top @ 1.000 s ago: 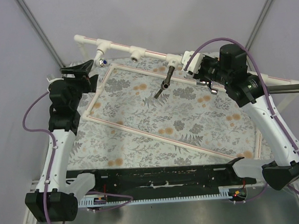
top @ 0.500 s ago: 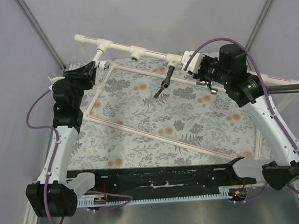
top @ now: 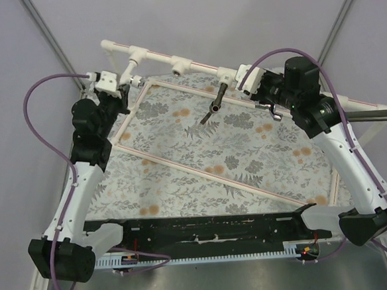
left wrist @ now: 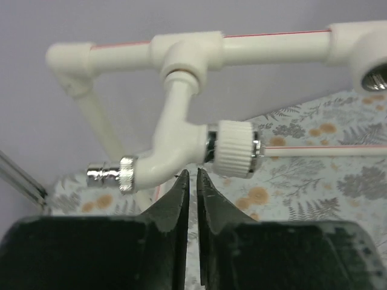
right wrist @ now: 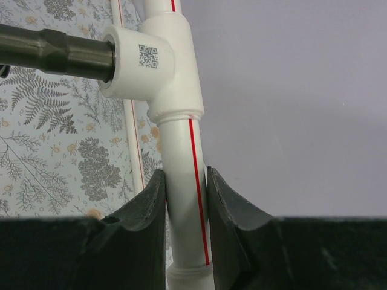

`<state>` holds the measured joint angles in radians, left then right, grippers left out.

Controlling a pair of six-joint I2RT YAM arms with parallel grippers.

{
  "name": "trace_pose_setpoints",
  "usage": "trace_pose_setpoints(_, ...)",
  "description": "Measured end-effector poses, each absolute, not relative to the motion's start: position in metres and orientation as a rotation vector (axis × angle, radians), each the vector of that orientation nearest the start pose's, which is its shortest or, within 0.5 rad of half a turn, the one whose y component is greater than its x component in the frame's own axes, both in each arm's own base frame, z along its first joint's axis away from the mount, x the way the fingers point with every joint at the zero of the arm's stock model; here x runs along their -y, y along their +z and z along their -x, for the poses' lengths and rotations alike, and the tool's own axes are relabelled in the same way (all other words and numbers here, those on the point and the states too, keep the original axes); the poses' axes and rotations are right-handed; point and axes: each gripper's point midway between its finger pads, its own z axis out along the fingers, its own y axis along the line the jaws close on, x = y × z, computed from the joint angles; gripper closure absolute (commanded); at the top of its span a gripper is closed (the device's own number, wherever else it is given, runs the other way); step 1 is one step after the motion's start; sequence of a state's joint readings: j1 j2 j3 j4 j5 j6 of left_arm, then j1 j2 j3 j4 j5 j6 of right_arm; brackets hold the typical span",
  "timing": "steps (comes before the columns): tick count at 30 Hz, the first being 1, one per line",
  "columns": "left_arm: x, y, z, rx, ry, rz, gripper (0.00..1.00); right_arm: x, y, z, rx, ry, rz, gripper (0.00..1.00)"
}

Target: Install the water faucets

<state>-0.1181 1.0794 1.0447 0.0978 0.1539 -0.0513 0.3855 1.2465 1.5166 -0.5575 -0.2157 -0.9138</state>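
Note:
A white elbow-shaped water faucet [left wrist: 175, 145] with a ribbed round knob [left wrist: 234, 148] and a chrome spout [left wrist: 106, 175] hangs from the left tee [left wrist: 184, 54] of the white pipe frame [top: 157, 58]. My left gripper [left wrist: 190, 175] is shut with nothing between its fingers. Its tips are just under the faucet body [top: 130, 80]. A dark metal faucet [right wrist: 54, 51] with a lever [top: 210, 112] sits in the QR-marked tee [right wrist: 151, 60]. My right gripper [right wrist: 185, 181] is shut on the red-striped pipe [right wrist: 181, 151] below that tee.
An open tee [top: 179, 66] sits between the two faucets. The floral mat [top: 207, 157] is framed by thin white pipes [top: 202, 172]. Grey walls close in behind the frame. A black rail [top: 206, 227] runs along the near edge.
My left gripper has shut and moved to just below the white faucet, its wrist turned over. The left end of the pipe frame has shifted slightly up and right. The right arm has held still.

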Motion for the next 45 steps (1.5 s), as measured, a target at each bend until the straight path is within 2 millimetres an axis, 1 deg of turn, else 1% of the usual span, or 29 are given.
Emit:
trace_pose_setpoints(1,0.078,0.374,-0.384,-1.471,-0.162,-0.304,0.9,-0.152,0.391,-0.36,-1.382,-0.167,1.237,1.0)
trace_pose_setpoints(2,0.082,0.38,-0.383,-1.433,-0.097,-0.406,0.86,-0.152,0.391,-0.36,-1.382,-0.166,1.239,1.0)
trace_pose_setpoints(3,0.084,0.385,-0.381,-1.403,-0.054,-0.466,0.78,-0.152,0.391,-0.36,-1.381,-0.166,1.239,1.0)
trace_pose_setpoints(4,0.085,0.391,-0.38,-1.373,-0.011,-0.511,0.68,-0.152,0.391,-0.36,-1.381,-0.165,1.24,1.0)
trace_pose_setpoints(5,0.083,0.399,-0.379,-1.348,0.021,-0.529,0.55,-0.152,0.391,-0.36,-1.381,-0.165,1.24,1.0)
trace_pose_setpoints(6,0.081,0.408,-0.377,-1.324,0.037,-0.527,0.49,-0.152,0.391,-0.36,-1.381,-0.165,1.24,1.0)
trace_pose_setpoints(7,0.078,0.417,-0.376,-1.305,0.046,-0.507,0.45,-0.152,0.391,-0.36,-1.381,-0.165,1.24,1.0)
trace_pose_setpoints(8,0.075,0.423,-0.373,-1.296,0.041,-0.471,0.41,-0.152,0.391,-0.36,-1.381,-0.165,1.24,1.0)
trace_pose_setpoints(10,0.071,0.433,-0.368,-1.297,-0.001,-0.38,0.37,-0.152,0.391,-0.36,-1.381,-0.165,1.24,1.0)
trace_pose_setpoints(13,0.068,0.444,-0.359,-1.319,-0.154,-0.17,0.34,-0.152,0.391,-0.36,-1.381,-0.166,1.24,1.0)
trace_pose_setpoints(15,0.065,0.446,-0.353,-1.341,-0.283,-0.001,0.33,-0.152,0.391,-0.36,-1.381,-0.166,1.24,1.0)
trace_pose_setpoints(18,0.063,0.439,-0.347,-1.381,-0.479,0.242,0.31,-0.152,0.391,-0.36,-1.381,-0.166,1.24,1.0)
trace_pose_setpoints(20,0.064,0.43,-0.348,-1.406,-0.616,0.405,0.29,-0.152,0.391,-0.36,-1.381,-0.166,1.24,1.0)
trace_pose_setpoints(22,0.064,0.42,-0.353,-1.416,-0.723,0.534,0.25,-0.152,0.391,-0.36,-1.38,-0.166,1.24,1.0)
trace_pose_setpoints(25,0.064,0.397,-0.366,-1.441,-0.85,0.712,0.24,-0.152,0.391,-0.359,-1.379,-0.166,1.24,1.0)
trace_pose_setpoints(28,0.065,0.375,-0.382,-1.464,-0.926,0.841,0.24,-0.152,0.391,-0.359,-1.379,-0.167,1.24,1.0)
trace_pose_setpoints(29,0.067,0.37,-0.388,-1.466,-0.952,0.872,0.24,-0.152,0.391,-0.359,-1.378,-0.166,1.24,1.0)
trace_pose_setpoints(31,0.07,0.365,-0.397,-1.461,-0.997,0.915,0.24,-0.152,0.391,-0.359,-1.378,-0.166,1.24,1.0)
trace_pose_setpoints(33,0.074,0.363,-0.406,-1.448,-1.049,0.941,0.25,-0.152,0.391,-0.359,-1.377,-0.167,1.24,1.0)
trace_pose_setpoints(35,0.077,0.362,-0.414,-1.435,-1.086,0.958,0.3,-0.152,0.391,-0.359,-1.376,-0.167,1.24,1.0)
trace_pose_setpoints(37,0.08,0.36,-0.422,-1.428,-1.127,0.97,0.4,-0.152,0.391,-0.358,-1.375,-0.168,1.24,1.0)
trace_pose_setpoints(39,0.084,0.365,-0.429,-1.403,-1.176,0.966,0.5,-0.152,0.391,-0.359,-1.375,-0.17,1.238,1.0)
trace_pose_setpoints(41,0.088,0.372,-0.434,-1.375,-1.22,0.945,0.55,-0.152,0.391,-0.359,-1.374,-0.169,1.238,1.0)
trace_pose_setpoints(43,0.089,0.376,-0.438,-1.355,-1.244,0.93,0.67,-0.152,0.391,-0.359,-1.374,-0.169,1.239,1.0)
trace_pose_setpoints(45,0.091,0.382,-0.441,-1.329,-1.265,0.902,0.82,-0.152,0.391,-0.359,-1.375,-0.171,1.238,1.0)
